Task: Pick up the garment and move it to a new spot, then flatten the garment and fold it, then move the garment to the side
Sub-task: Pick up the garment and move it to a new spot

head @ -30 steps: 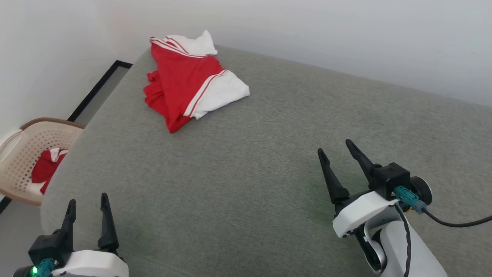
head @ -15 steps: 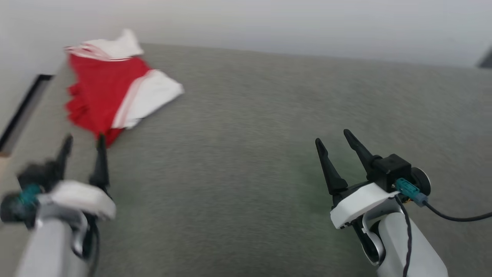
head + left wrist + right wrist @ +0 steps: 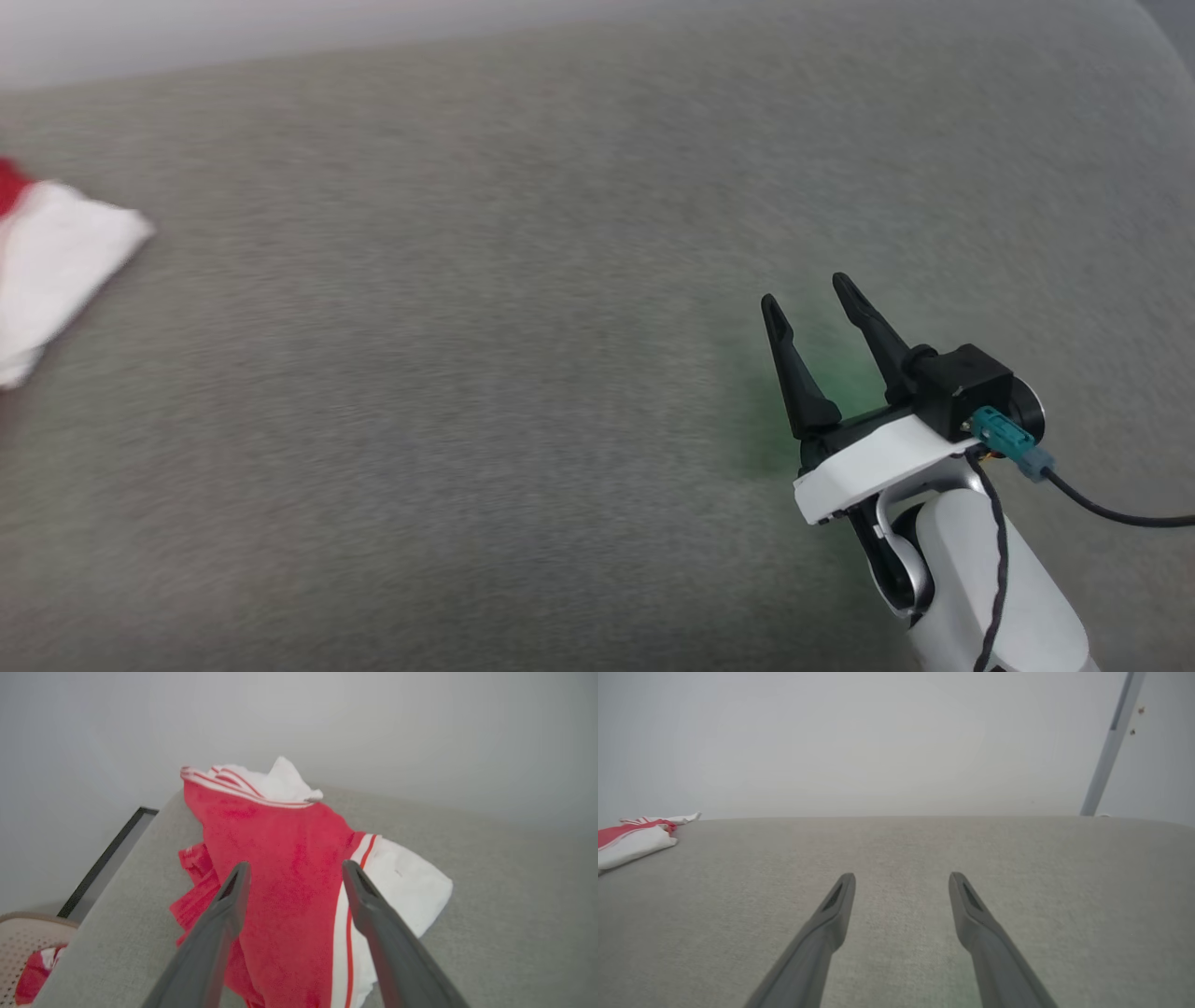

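The garment (image 3: 289,858), a red T-shirt with white sleeves and striped trim, lies crumpled near the far left corner of the grey padded surface (image 3: 467,373). In the head view one white sleeve of the garment (image 3: 56,261) shows at the left edge. In the left wrist view my left gripper (image 3: 295,864) is open, its fingers pointing at the red cloth from just in front of it; whether they touch it I cannot tell. My right gripper (image 3: 803,289) stands open over bare surface on the right, far from the garment (image 3: 630,842), with nothing between its fingers (image 3: 901,877).
A beige perforated basket (image 3: 18,938) with red cloth in it stands on the floor beyond the surface's left edge. A pale wall runs behind the surface. A grey upright post (image 3: 1111,742) stands at the far right.
The head camera has swung to the right, so the garment now sits at the picture's left edge and the left gripper has left that view. Before that, the left arm moved towards the garment.
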